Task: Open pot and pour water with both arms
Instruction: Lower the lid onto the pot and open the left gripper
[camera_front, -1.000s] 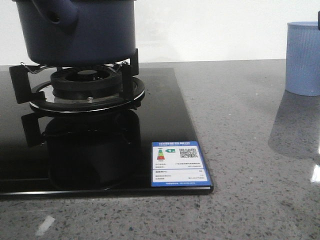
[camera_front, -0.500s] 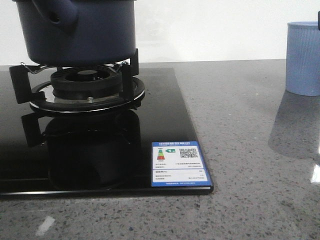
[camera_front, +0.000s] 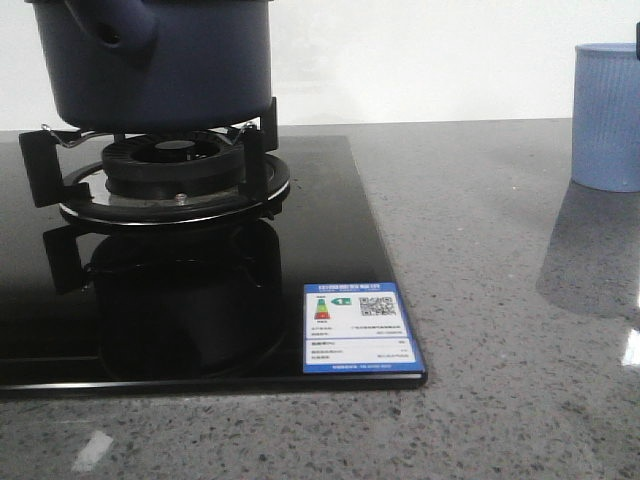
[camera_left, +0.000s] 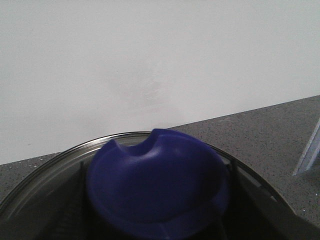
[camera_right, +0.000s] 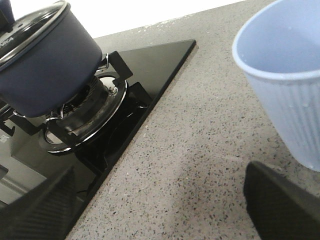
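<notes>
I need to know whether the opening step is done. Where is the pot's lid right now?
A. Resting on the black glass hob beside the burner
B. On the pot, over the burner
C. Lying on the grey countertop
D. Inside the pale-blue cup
B: the right wrist view shows the lid seated on the pot, which sits on the burner.

Grey speckled countertop (camera_front: 480, 300) carries black glass hob (camera_front: 330, 250); pale-blue ribbed cup (camera_front: 606, 115) far right.
</notes>
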